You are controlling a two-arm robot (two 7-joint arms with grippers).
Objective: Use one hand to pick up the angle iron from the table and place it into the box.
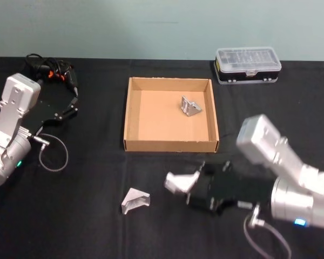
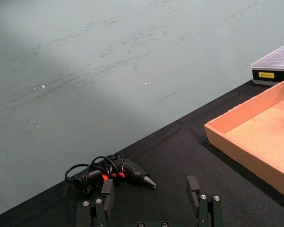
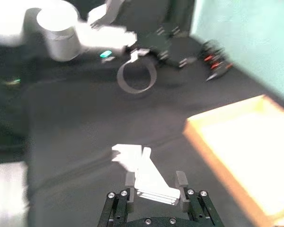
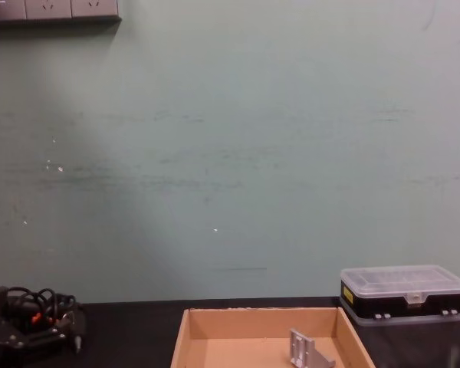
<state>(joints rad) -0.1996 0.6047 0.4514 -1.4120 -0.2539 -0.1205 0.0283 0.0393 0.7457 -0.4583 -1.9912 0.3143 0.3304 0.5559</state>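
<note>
The angle iron [image 1: 180, 182] is clamped between the black fingers [image 3: 181, 181] of the right gripper [image 1: 195, 186], its pale plate jutting out past the fingertips. It clears the table [image 1: 92, 232]. The right arm lies low and nearly level, reaching across toward the robot's left, its silver housing [image 1: 262, 141] behind the fingers. Off one side of the fingers runs the near wall of the box [image 1: 170, 144], close but apart, and a second angle iron [image 1: 190, 106] lies inside toward its far right corner. Ahead of the fingertips a third angle iron [image 1: 135, 200] lies near on the table, with bare black surface around it. The left gripper [image 1: 72, 102] is parked well away at the table's left, fingers spread apart, near a corded hot glue gun.
</note>
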